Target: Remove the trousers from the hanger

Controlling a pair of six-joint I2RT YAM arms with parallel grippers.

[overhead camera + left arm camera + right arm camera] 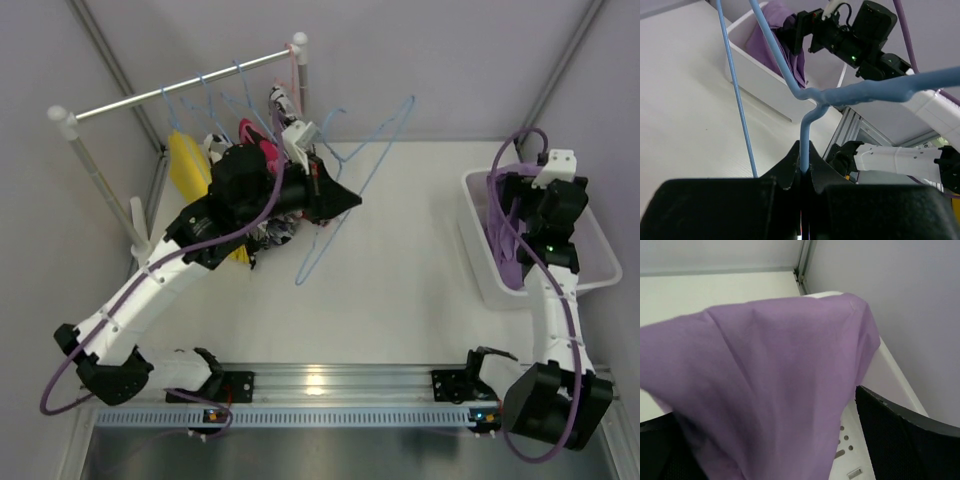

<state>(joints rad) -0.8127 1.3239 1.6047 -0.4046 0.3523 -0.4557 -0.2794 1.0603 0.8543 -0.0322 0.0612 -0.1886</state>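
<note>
the left gripper (804,170) is clenching tight on the thin neck of an empty blue hanger (865,92), holding it out over the white table (400,290), away from the rail (180,85). yellow trousers (187,165) and a pink-red pair (260,138) are hanging under that rail, the arm hiding part of them; a black-and-white pair (278,232) is bunching just beside it. the lilac trousers (765,365) are draping over the white bin (485,285), between the right gripper (765,410)'s released, wide-apart fingers (905,440).
</note>
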